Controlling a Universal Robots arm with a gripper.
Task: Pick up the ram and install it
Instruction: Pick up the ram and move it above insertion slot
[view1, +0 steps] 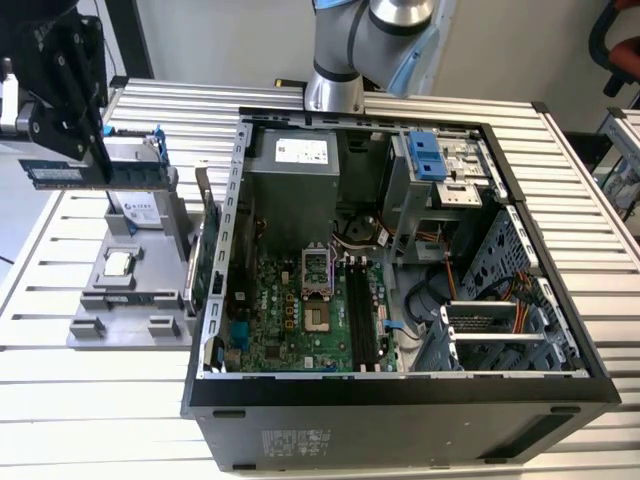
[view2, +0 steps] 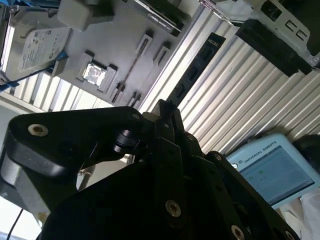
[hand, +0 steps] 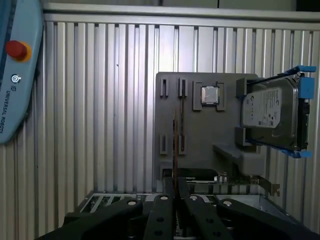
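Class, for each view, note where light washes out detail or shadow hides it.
Exterior view: the slatted table glares white at the exterior view's left, and the computer case has a dark near wall. Second wrist view: the gripper is a near-black mass against a washed-out patch. First wrist view: even light, the ram in the gripper showing as a thin edge.

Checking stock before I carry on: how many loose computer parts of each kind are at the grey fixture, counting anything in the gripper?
ram: 2, one held in the gripper
hard drive: 1
processor chip: 1
expansion card: 1
Total: 5
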